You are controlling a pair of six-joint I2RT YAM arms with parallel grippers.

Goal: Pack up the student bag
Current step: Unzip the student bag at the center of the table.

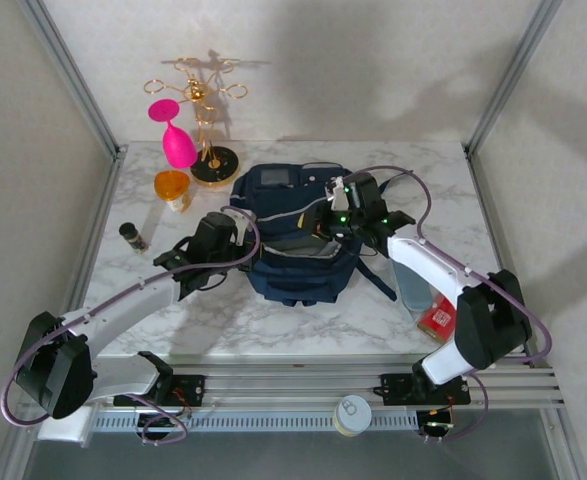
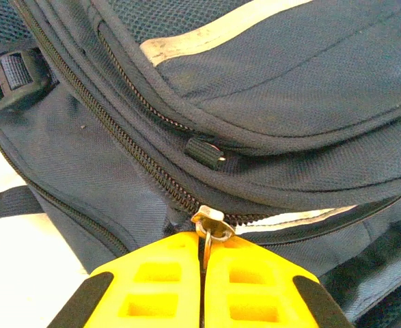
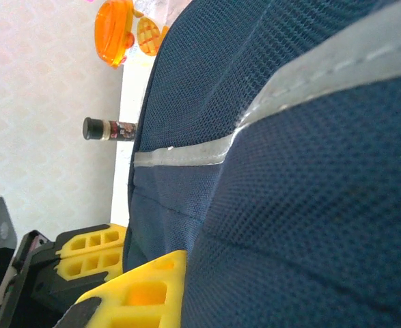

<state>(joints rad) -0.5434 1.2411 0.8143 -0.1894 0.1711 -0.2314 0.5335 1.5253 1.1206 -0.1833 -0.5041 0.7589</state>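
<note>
The step in hand looks like unzipping. The student bag lies in the middle of the counter, between the two arms. The left hand is pinched tight on the metal zipper pull. The right hand is closed as well, apparently nipping a fold of the bag's fabric to brace it. The next move probably calls for letting go of the pull, with the right hand opening soon after. Counted: one bag, one pink wine glass, one gold rack, one orange cup, one small bottle, one red packet and one round tin.
</note>
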